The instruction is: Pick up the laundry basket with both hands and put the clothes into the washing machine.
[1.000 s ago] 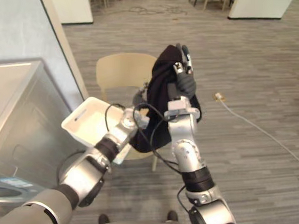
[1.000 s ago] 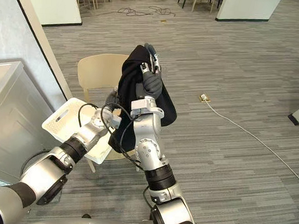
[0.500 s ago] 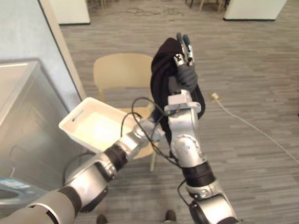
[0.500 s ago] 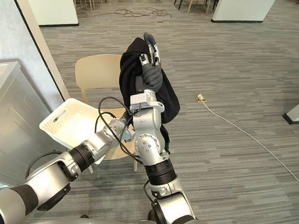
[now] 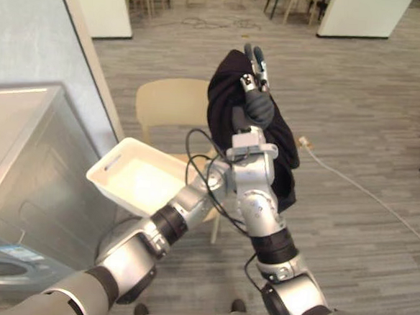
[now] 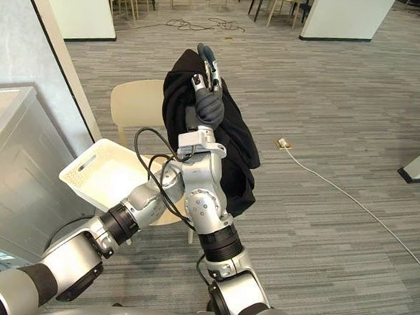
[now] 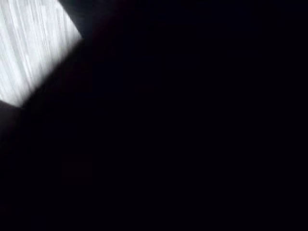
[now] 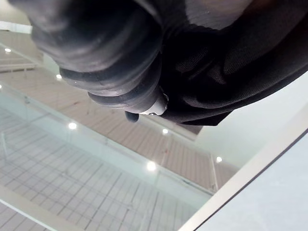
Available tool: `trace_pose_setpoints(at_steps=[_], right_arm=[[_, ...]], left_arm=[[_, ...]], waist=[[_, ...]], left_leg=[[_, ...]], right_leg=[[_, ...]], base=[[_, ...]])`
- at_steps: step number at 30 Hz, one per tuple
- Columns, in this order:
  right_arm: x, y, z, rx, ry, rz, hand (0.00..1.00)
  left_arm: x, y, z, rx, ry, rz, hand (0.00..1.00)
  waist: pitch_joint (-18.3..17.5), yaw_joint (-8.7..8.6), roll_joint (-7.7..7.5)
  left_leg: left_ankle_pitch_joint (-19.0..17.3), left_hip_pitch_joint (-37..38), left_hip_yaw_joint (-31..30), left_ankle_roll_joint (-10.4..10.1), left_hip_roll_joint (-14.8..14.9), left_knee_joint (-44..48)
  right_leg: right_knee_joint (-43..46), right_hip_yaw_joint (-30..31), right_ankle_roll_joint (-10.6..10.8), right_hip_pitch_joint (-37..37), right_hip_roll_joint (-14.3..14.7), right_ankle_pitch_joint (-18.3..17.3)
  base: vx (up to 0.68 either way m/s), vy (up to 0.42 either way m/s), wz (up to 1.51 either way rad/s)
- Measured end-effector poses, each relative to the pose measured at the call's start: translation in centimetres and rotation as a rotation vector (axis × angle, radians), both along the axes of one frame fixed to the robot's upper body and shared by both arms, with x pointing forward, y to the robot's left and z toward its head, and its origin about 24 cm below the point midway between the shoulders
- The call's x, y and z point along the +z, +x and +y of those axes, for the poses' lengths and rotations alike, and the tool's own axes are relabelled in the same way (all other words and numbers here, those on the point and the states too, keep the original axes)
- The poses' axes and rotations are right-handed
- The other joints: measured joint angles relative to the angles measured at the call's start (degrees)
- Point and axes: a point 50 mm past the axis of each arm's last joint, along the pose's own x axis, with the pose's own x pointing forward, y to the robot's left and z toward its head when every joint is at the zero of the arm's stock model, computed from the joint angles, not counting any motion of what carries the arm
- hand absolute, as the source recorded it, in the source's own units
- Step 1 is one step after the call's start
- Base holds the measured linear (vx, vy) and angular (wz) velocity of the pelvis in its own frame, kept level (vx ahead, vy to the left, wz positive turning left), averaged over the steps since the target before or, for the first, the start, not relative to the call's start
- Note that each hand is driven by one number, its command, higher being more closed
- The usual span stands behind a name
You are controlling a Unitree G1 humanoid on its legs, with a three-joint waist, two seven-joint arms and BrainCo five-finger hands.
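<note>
My right hand is raised high in front of me, fingers pointing up and closed on a black garment. The cloth is bunched at the hand and hangs down behind the forearm. My left arm reaches across from the lower left, and its hand is hidden behind the right forearm at the garment's lower edge. Black cloth darkens the left wrist view. In the right wrist view the same garment bunches against the hand's ribbed cover. The white laundry basket rests tilted on a chair and looks empty.
A beige chair stands under and behind the basket. The grey washing machine sits at the left beside a wall edge. A white cable runs over the grey plank floor to the right.
My left arm has left the basket's side and swung right, in under the hanging garment. The right hand still holds the garment high, almost unmoved.
</note>
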Motion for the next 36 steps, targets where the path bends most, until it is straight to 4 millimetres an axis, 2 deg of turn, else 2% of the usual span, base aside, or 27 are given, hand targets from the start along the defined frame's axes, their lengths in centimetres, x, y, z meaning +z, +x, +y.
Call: trace_pose_setpoints(at_steps=[7,19,21,24,25,26,27,28,32,35,36], right_arm=[[-0.2,-0.4,0.9,0.034,0.022,0.009,1.0],[-0.1,-0.5,0.8,0.026,0.039,-0.006,1.0],[-0.2,-0.8,0.5,0.024,0.043,-0.018,1.0],[-1.1,-1.2,-1.2,-0.025,0.049,-0.004,1.0],[-2.0,-1.3,-2.2,-0.061,0.045,0.022,0.0],[-3.7,-1.7,-4.0,-0.114,0.025,0.06,0.0],[-4.1,-2.1,-4.6,-0.131,0.023,0.064,0.0],[-5.3,-2.9,-6.3,-0.183,0.001,0.096,0.0],[-8.5,-4.9,-9.9,-0.278,-0.088,0.213,0.0],[-8.6,-6.1,-11.3,-0.311,-0.131,0.215,0.0],[-8.5,-6.6,-12.0,-0.329,-0.152,0.202,0.0]], left_arm=[[0.9,0.4,0.7,0.041,-0.087,0.027,1.0],[1.1,0.3,0.9,0.043,-0.094,0.018,1.0],[0.8,0.2,1.0,0.045,-0.09,0.018,1.0],[-0.1,0.4,2.1,0.079,-0.083,0.035,1.0],[0.1,0.8,2.6,0.102,-0.102,0.036,1.0],[0.5,1.4,3.9,0.149,-0.113,0.026,1.0],[0.5,1.6,4.4,0.164,-0.114,0.021,1.0],[1.0,2.0,5.6,0.19,-0.109,-0.008,1.0],[2.2,2.4,8.1,0.247,-0.137,-0.084,1.0],[1.3,2.5,9.9,0.292,-0.126,-0.08,1.0],[0.4,2.4,10.8,0.318,-0.113,-0.062,1.0]], waist=[[-1.16,0.16,-0.07],[-1.18,0.24,-0.09],[-1.19,0.31,-0.1],[-1.18,0.43,-0.13],[-1.21,0.65,-0.2],[-1.25,0.84,-0.26],[-1.25,0.84,-0.26],[-1.25,0.86,-0.3],[-1.24,0.56,-0.32],[-1.24,-0.1,-0.37],[-1.31,-0.36,-0.49]], left_leg=[[-0.01,0.01,0.15,-0.01,0.01,0.01],[0.0,0.07,0.06,0.0,0.01,0.0],[0.0,0.12,0.03,0.0,0.01,0.0],[0.0,0.18,-0.06,0.0,0.02,0.0],[0.01,0.18,-0.12,0.0,0.02,0.0],[0.01,0.2,-0.22,0.0,0.02,0.0],[0.01,0.2,-0.26,0.0,0.02,0.0],[0.02,0.19,-0.49,-0.01,0.06,0.0],[0.02,0.27,-0.77,-0.03,0.1,0.0],[0.0,0.49,-0.66,-0.05,0.13,0.0],[-0.04,0.7,-0.4,-0.1,0.21,-0.01]], right_leg=[[-0.01,0.0,-0.28,0.0,0.02,0.2],[0.18,-0.03,-0.44,0.04,0.02,0.09],[0.31,-0.05,-0.52,0.07,0.03,0.01],[0.39,-0.13,-0.54,0.16,0.04,-0.02],[0.41,-0.17,-0.56,0.2,0.05,-0.03],[0.43,-0.21,-0.57,0.26,0.05,-0.09],[0.43,-0.21,-0.56,0.25,0.05,-0.11],[0.46,-0.35,-0.61,0.36,0.1,-0.19],[0.91,-0.4,-0.66,0.31,0.13,-0.56],[0.91,-0.27,-0.65,0.25,0.16,-0.6],[0.91,-0.06,-0.47,0.27,0.24,-0.76]], base=[[0.0,0.0,0.0],[0.0,0.0,0.0],[0.0,0.0,0.0],[0.0,0.0,0.0],[0.0,0.0,0.0],[0.0,0.0,0.0],[0.0,0.0,0.04],[0.0,0.0,0.04],[0.0,0.0,0.02],[0.0,0.0,-0.02],[0.0,0.0,-0.11]])
